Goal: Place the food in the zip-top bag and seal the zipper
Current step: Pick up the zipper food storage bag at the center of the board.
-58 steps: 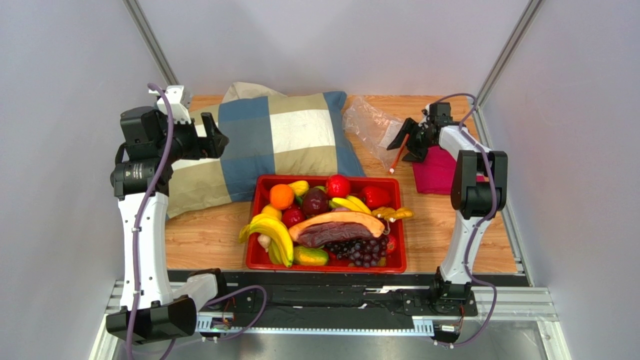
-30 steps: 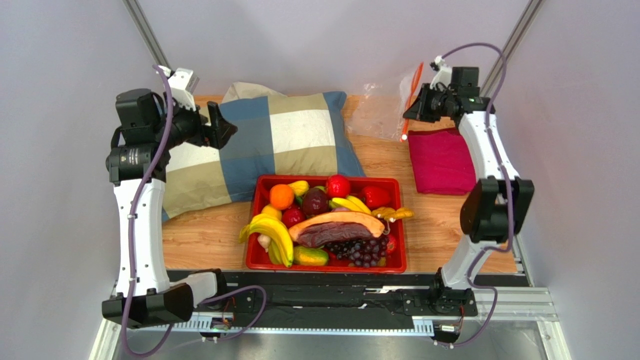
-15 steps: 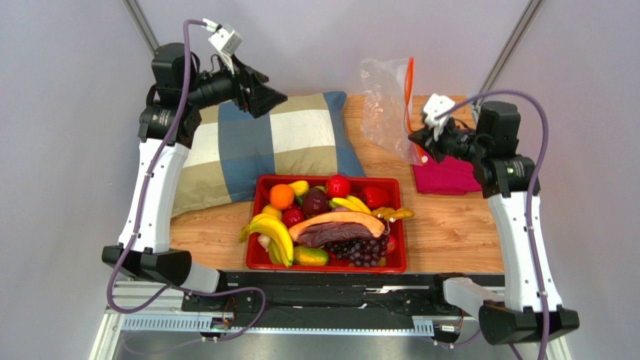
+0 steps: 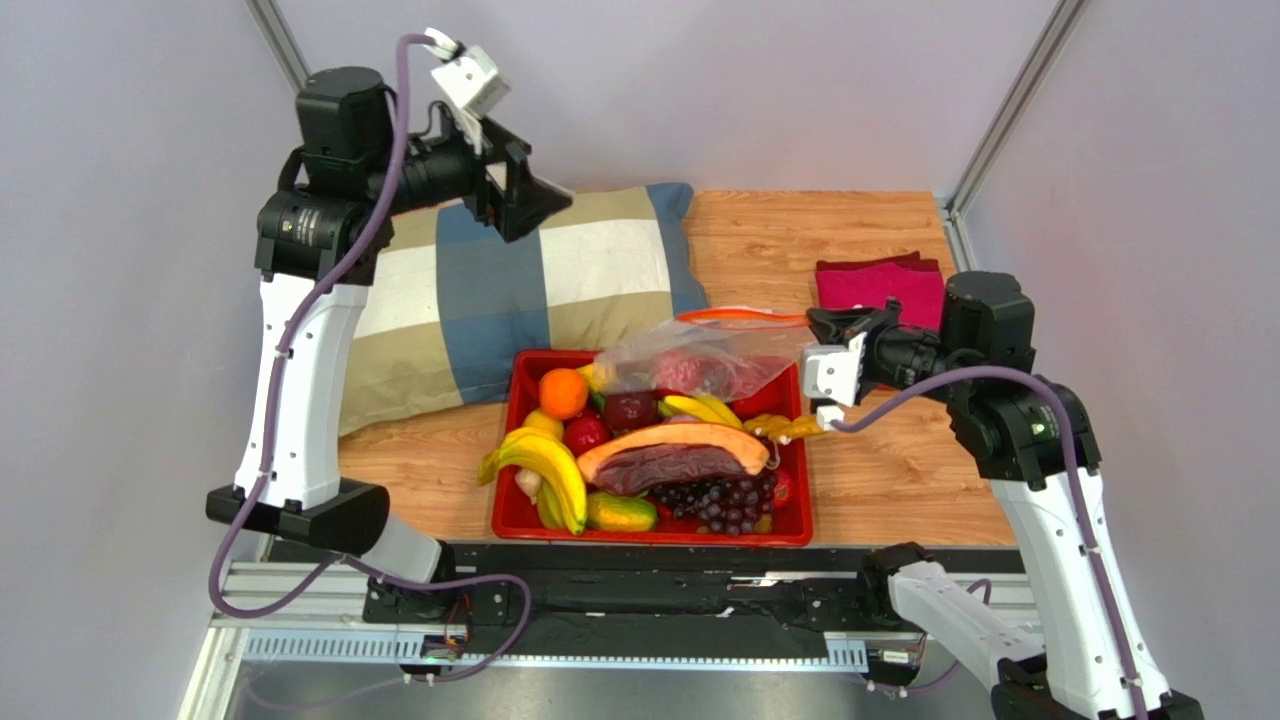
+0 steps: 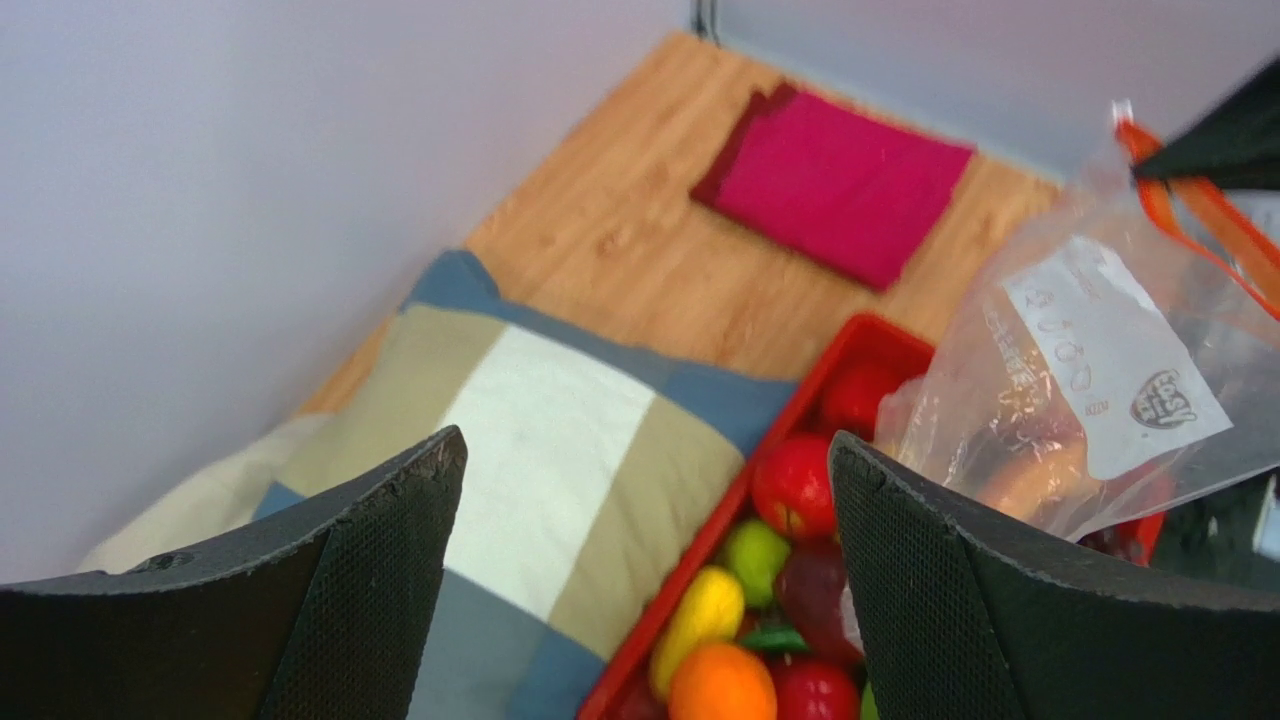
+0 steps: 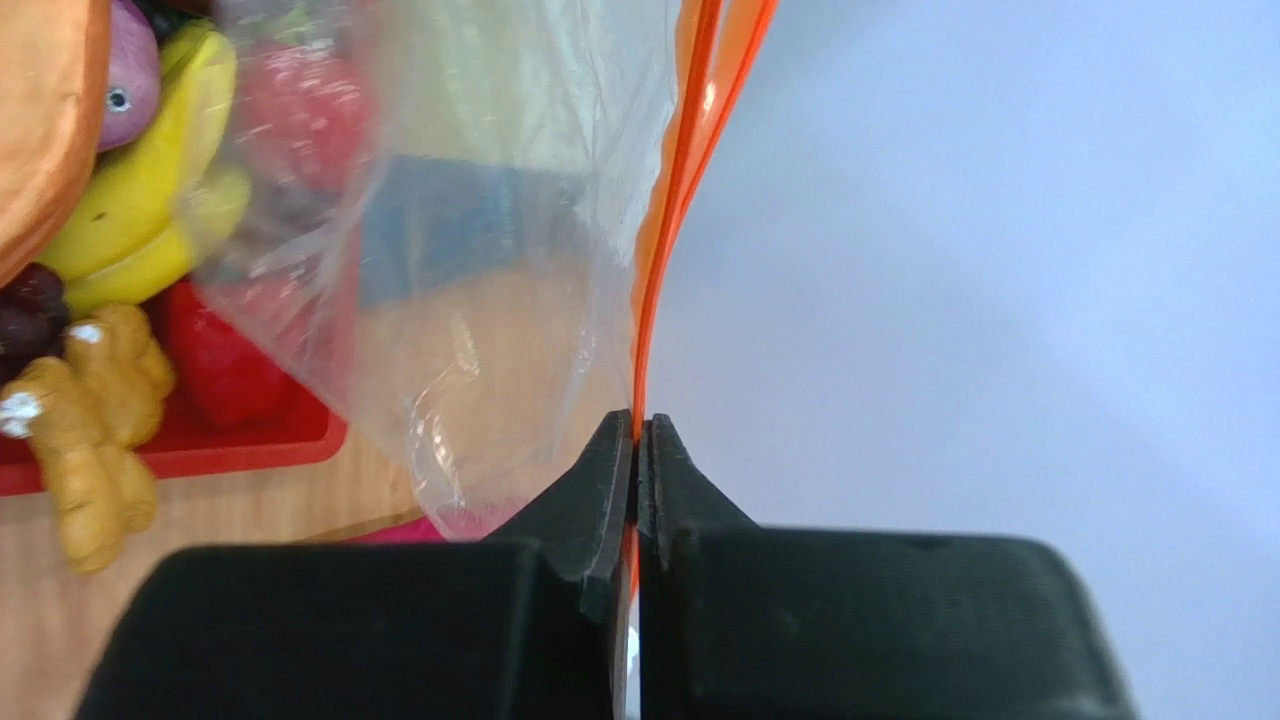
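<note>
Right claw (image 6: 634, 450) pinched tight together on the zipper (image 6: 661, 225), right at one end of that orange strip, with the zip-top bag (image 4: 706, 357) trailing off to the left over the far part of the red tray (image 4: 654, 533) and the food (image 4: 706, 495) heaped inside it, long maroon slice (image 4: 676, 447) near the middle, bananas (image 4: 549, 465) alongside. Left claw (image 5: 643, 443) spread wide apart with nothing between the fingers, raised high over the checked pillow (image 4: 526, 278). Magenta cloth (image 4: 887, 282) folded flat on the bench (image 4: 887, 465), just beyond the right arm.

Chk'd pillow (image 4: 496, 285), magenta cloth (image 4: 887, 285), red tray (image 4: 661, 534)
</note>
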`<state>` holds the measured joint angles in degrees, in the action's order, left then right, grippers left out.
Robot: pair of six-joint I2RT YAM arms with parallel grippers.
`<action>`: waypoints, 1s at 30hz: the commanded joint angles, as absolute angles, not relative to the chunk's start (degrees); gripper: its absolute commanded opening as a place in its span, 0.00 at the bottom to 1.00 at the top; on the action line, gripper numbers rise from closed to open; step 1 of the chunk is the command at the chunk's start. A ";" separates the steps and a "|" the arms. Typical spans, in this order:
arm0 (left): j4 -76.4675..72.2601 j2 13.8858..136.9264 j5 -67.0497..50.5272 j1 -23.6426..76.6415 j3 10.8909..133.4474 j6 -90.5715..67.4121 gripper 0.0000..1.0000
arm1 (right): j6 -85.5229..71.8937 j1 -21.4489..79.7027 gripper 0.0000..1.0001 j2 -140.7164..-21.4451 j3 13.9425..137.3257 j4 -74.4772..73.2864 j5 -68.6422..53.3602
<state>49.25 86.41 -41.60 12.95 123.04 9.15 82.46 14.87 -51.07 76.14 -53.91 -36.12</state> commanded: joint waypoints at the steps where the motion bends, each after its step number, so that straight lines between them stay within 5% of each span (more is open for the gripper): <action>1: 68.71 86.39 -34.38 20.12 130.32 22.92 0.93 | 90.96 22.13 0.00 -51.06 73.31 -42.82 -28.32; 9: 77.08 91.84 -35.42 26.88 138.87 18.29 0.93 | 100.27 34.70 0.00 -50.10 61.53 -18.58 -18.81; 17: 78.48 93.25 -30.52 38.57 137.64 16.34 0.93 | 104.76 40.95 0.00 -51.41 60.64 -15.29 -14.50; 25: 79.45 93.86 -14.60 45.97 135.88 18.46 0.70 | 105.12 42.89 0.00 -51.94 60.03 -14.06 -13.62; 30: 80.15 94.48 -14.24 46.67 134.66 17.49 0.69 | 105.21 43.33 0.00 -52.56 60.21 -13.45 -13.45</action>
<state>77.34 94.28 -17.12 46.11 135.26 18.13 103.98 42.74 -52.36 59.72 -17.19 -14.37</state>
